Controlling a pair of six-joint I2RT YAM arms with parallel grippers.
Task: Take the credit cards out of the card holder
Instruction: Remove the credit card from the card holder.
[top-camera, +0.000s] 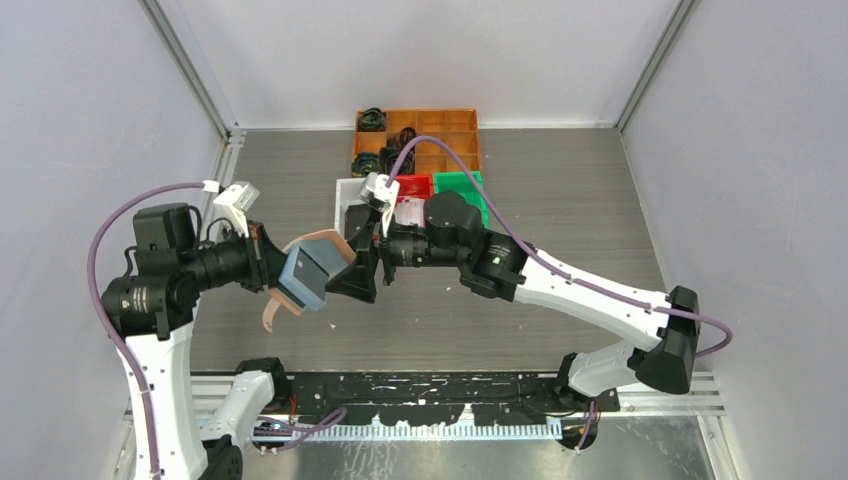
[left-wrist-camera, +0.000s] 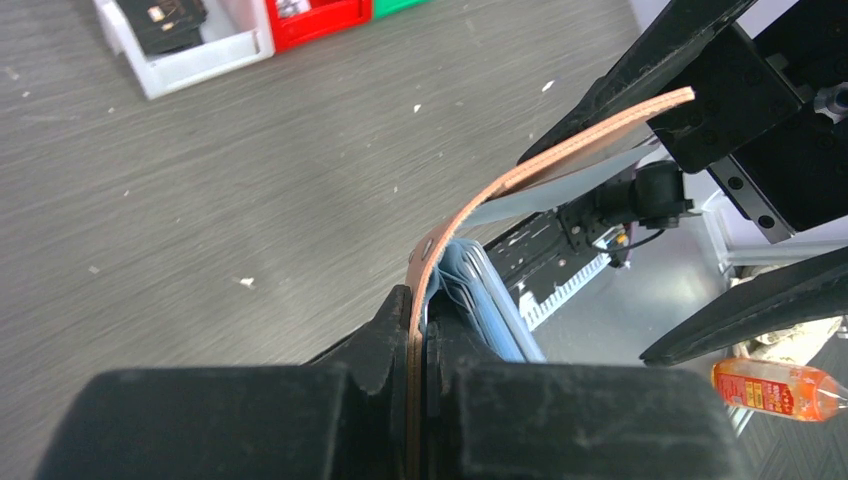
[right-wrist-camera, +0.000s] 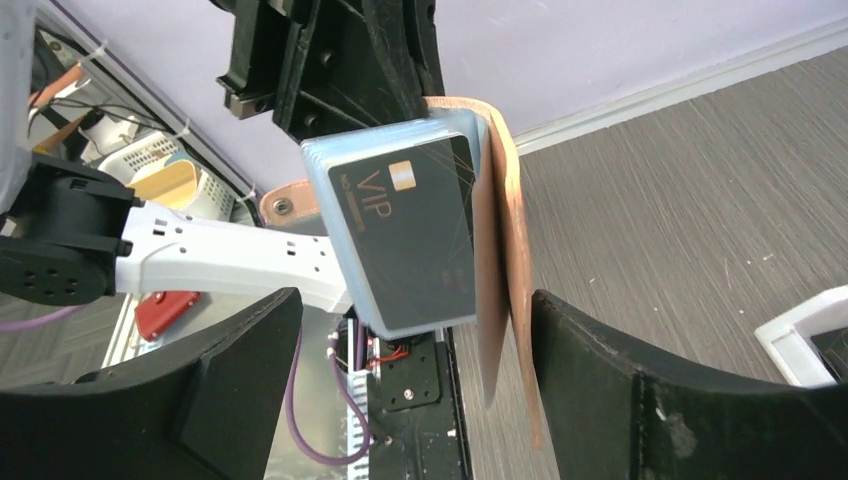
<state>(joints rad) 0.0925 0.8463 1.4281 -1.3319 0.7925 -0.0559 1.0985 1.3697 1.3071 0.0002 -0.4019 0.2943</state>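
The left gripper (top-camera: 268, 262) is clamped on the card holder (top-camera: 312, 268); in the left wrist view its two black fingers (left-wrist-camera: 385, 345) press together on the tan-pink cover edge, and the grey-blue pocket stack sits just to the right of them. The holder is held in the air above the table (top-camera: 580, 210), folded open, with its grey-blue pocket face turned toward the right gripper (top-camera: 358, 262). The tan-pink cover curves away behind the pockets, and a narrow strap tab (top-camera: 272, 316) hangs below the holder.

The right gripper stands spread wide, its jaws apart on either side of the holder and gripping nothing. In the right wrist view the fingers (right-wrist-camera: 640, 400) frame the pocket face, where a black card (right-wrist-camera: 408, 240) marked "VIP" sits in the front slot. Whether other cards lie behind it cannot be told.

Beyond the grippers, at the far side of the table, stand a white bin (top-camera: 346, 203), a red bin (top-camera: 413, 186) and a green bin (top-camera: 459, 184), side by side. Behind them sits an orange compartment tray (top-camera: 450, 135) containing black coiled bundles (top-camera: 372, 119).
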